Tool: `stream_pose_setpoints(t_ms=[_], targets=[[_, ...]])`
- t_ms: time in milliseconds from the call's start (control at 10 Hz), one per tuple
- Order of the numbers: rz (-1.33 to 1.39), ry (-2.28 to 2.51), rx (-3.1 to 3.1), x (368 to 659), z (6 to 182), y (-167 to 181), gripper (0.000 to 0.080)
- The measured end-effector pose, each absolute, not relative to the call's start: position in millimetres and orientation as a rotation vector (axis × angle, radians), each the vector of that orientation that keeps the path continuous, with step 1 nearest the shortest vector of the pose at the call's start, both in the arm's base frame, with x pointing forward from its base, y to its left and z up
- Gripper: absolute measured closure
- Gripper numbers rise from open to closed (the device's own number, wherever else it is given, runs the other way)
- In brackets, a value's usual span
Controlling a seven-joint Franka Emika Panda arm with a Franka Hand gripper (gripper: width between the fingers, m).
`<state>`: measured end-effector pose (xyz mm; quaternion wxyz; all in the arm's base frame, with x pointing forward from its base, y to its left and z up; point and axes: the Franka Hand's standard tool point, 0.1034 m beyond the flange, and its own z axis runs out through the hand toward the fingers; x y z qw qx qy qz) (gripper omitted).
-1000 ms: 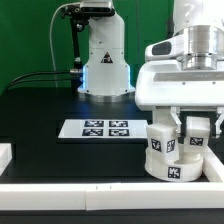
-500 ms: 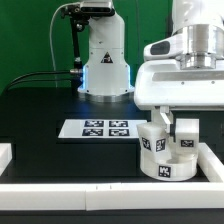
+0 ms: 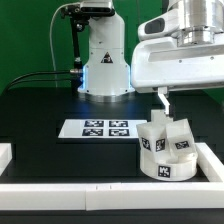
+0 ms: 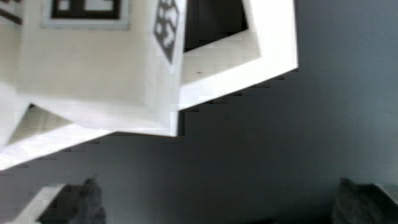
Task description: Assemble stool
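Gripper raised over the stool parts, holding nothing.

In the wrist view its two dark fingertips stand wide apart with only dark table between them. In the exterior view, the white border rail runs along the bottom edge. Behind it, at lower right, the round seat rests on the black table with tagged legs standing on it. The marker board lies at centre, and the robot base stands farthest back.
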<state>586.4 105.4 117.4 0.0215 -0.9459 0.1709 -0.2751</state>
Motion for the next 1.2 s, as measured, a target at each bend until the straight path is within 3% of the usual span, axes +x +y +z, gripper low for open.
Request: stream_pose_setpoints(t_ms=[500, 800, 1200], targets=[[-0.227, 0.635, -2.895, 602, 121.4, 86, 0.015], [0.06, 0.6, -2.887, 590, 121.7, 79, 0.015], [0.167, 0.242, -2.903, 585, 119.7, 81, 0.015]])
